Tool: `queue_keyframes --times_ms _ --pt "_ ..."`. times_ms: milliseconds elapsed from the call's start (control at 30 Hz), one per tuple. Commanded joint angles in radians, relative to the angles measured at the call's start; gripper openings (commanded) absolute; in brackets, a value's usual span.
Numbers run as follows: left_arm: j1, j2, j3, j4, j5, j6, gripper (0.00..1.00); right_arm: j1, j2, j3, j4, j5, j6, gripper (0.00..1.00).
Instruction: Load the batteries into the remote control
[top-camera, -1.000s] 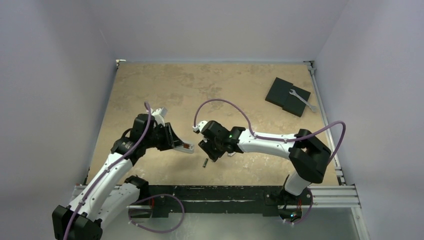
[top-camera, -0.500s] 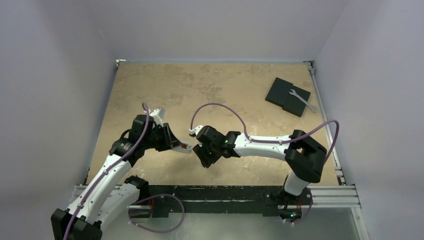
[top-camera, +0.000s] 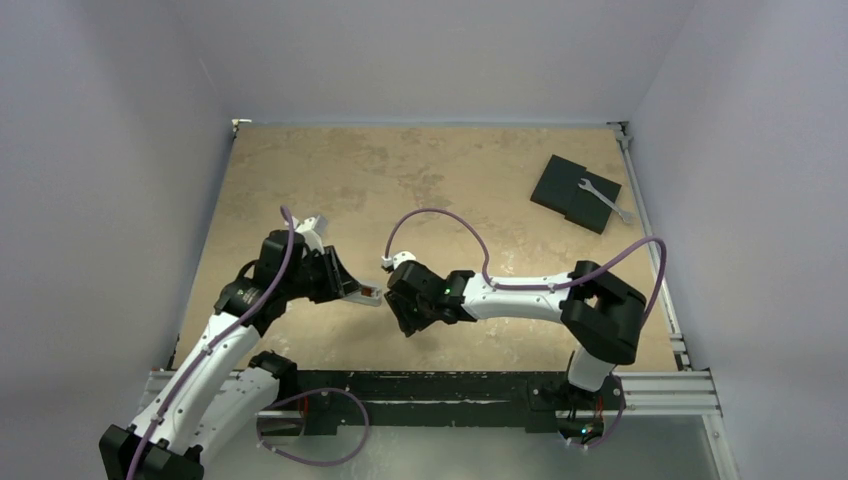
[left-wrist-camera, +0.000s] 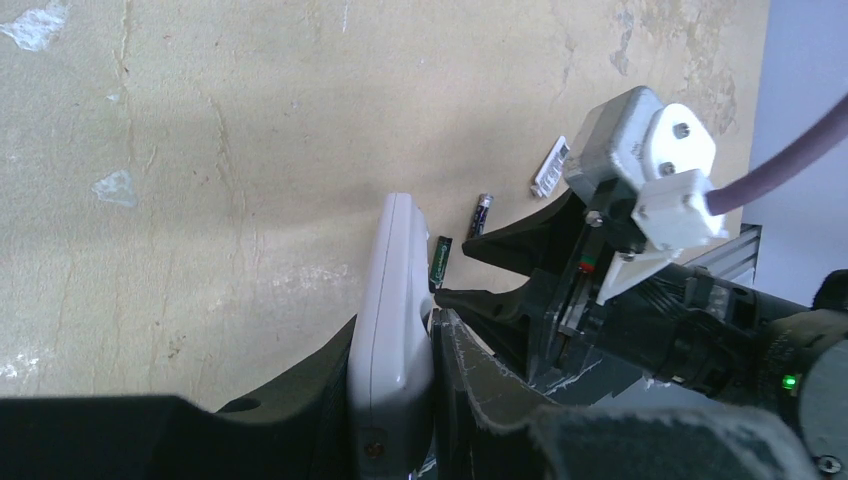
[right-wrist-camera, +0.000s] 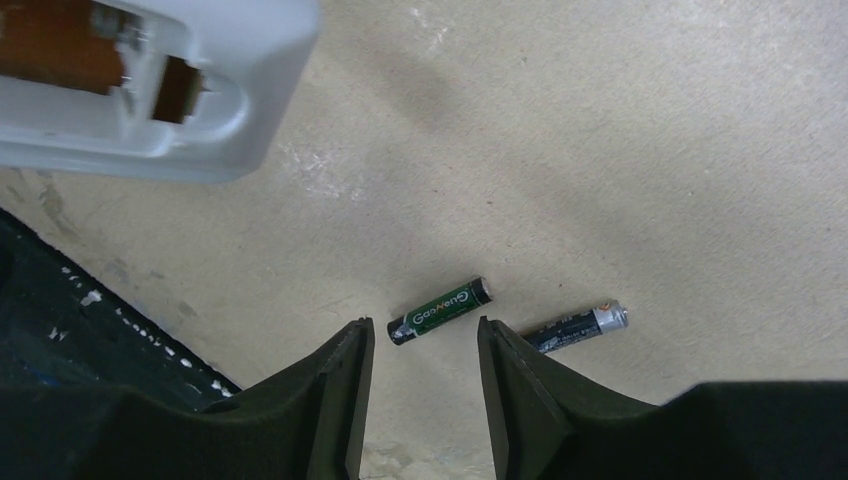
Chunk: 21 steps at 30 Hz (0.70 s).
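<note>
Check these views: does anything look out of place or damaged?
Nothing looks damaged. The remote control has its battery bay uncovered; the green battery and the dark battery lie loose, skewed, on the table; a wrench lies across the black pad, far right.

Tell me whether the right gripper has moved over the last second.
Yes. The right gripper has shifted left and closer to the black rail at the near edge.

My left gripper (left-wrist-camera: 395, 328) has the remote control (left-wrist-camera: 392, 290) clamped between its fingers. Two batteries (right-wrist-camera: 440, 311) lie side by side on the table (top-camera: 400, 180), just beyond my right gripper (right-wrist-camera: 422, 335). That gripper's fingers stand apart, and the nearer battery lies right before the gap. At the far right, the wrench (top-camera: 605, 200) lies on the pad (top-camera: 560, 185).
</note>
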Motion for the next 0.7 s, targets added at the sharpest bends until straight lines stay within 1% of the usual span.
queue_keyframes --times_ms 0,233,667 --pt "-0.004 -0.022 0.050 0.001 0.003 0.001 0.00 0.019 0.015 -0.004 0.018 0.092 0.065 0.49" --pt "-0.005 -0.042 0.049 -0.006 0.004 0.004 0.00 0.041 0.038 0.000 0.018 0.121 0.101 0.46" --pt "-0.005 -0.060 0.041 -0.001 0.013 0.004 0.00 0.075 0.103 0.040 -0.014 0.171 0.108 0.42"
